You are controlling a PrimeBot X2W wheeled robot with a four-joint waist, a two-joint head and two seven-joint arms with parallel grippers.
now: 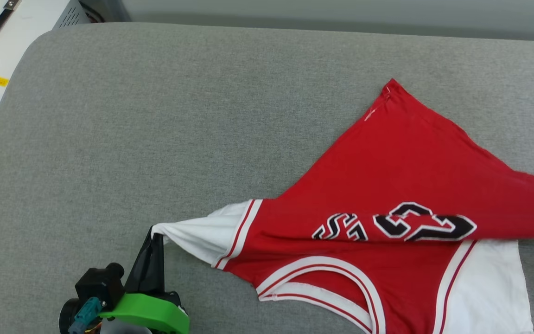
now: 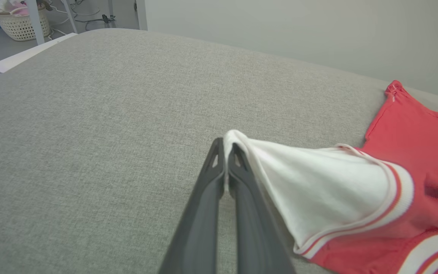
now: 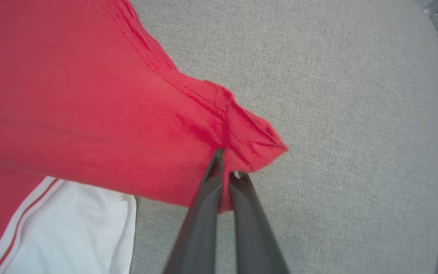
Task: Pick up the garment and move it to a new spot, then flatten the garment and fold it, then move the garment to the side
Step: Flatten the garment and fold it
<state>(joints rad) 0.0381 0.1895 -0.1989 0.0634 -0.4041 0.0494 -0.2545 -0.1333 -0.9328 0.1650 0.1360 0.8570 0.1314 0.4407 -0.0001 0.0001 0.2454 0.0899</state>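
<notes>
The garment (image 1: 387, 185), a red jersey with white sleeves, striped trim and black lettering, lies partly folded over itself on the grey cushion (image 1: 155, 116), toward the right. My left gripper (image 1: 156, 235) at the lower left is shut on the tip of one white sleeve (image 2: 318, 182), pulling it out to the left; in the left wrist view the left gripper (image 2: 224, 146) pinches that cloth between its fingertips. In the right wrist view my right gripper (image 3: 224, 163) is shut on a bunched red corner of the garment (image 3: 89, 95), held a little above the cushion (image 3: 337, 114).
A white cabinet (image 1: 3, 41) stands beyond the cushion's far left corner. The left wrist view shows a wicker basket (image 2: 19, 23) and table legs on the floor past the cushion's edge. Bare grey cushion stretches left of and behind the garment.
</notes>
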